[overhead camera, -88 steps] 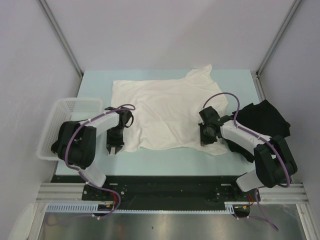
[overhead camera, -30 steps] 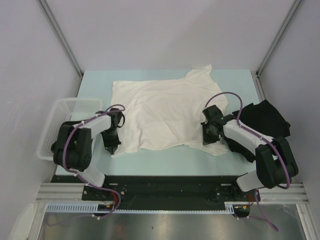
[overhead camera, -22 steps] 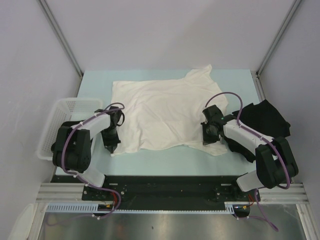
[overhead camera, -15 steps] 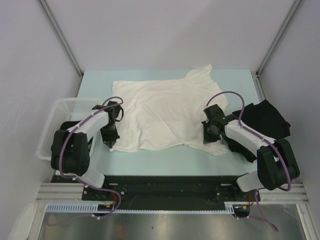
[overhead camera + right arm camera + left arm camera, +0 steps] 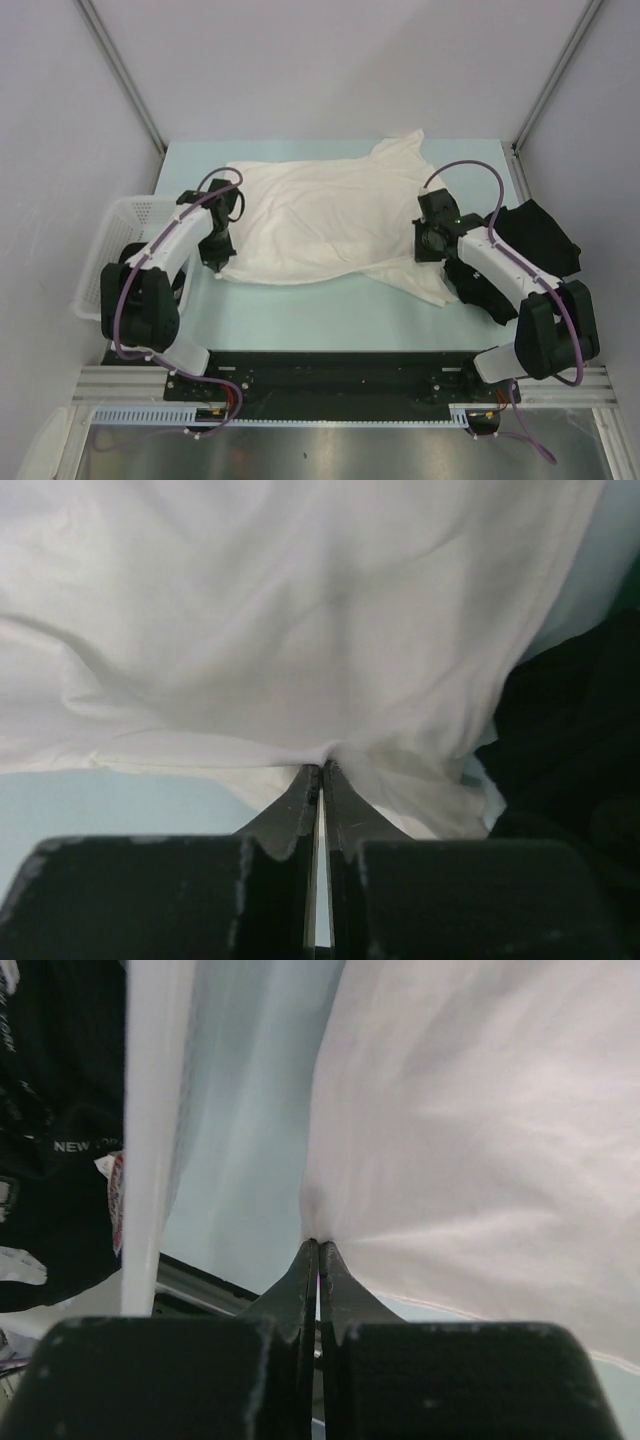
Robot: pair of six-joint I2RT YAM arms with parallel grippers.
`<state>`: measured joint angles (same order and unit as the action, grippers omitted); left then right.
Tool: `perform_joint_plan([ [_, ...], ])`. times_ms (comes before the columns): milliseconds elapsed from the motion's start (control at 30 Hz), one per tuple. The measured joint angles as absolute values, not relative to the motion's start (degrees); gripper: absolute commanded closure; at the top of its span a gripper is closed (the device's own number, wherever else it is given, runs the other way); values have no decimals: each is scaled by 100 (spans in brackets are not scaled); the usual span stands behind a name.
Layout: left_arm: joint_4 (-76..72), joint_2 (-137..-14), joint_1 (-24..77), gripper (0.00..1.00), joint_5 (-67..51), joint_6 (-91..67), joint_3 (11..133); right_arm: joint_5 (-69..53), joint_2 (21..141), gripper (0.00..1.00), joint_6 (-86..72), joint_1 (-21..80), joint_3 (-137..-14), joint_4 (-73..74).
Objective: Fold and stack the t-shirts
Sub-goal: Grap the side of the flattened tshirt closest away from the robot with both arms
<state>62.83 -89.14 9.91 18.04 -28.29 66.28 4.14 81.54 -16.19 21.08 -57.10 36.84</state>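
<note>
From above, limp cream t-shirt (image 5: 330, 215) rumpled across the pale table (image 5: 300, 310), black t-shirts (image 5: 530, 245) heaped right, left wrist, my left pincer (image 5: 317, 1250) pinching its smooth edge, right wrist, my right pincer (image 5: 320, 772) pinching a creased fold.

— What do we see from above?
— Cream shirt (image 5: 320, 215) spread on our table (image 5: 300, 310), left gripper (image 5: 214, 262) at its left edge, right gripper (image 5: 427, 250) at its right. Black shirts (image 5: 535, 245) far right, basket (image 5: 122, 218) left.
</note>
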Motion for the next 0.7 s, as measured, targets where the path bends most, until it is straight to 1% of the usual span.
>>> perform_joint_plan([
  [267, 6381, -9150, 917, 100, 1973, -2676, 7559, 567, 8167, 97, -1415, 1763, -6139, 3752],
  [700, 6423, -9682, 679, 100, 1986, -2486, 8239, 545, 8726, 100, -1007, 1754, -6665, 3474],
])
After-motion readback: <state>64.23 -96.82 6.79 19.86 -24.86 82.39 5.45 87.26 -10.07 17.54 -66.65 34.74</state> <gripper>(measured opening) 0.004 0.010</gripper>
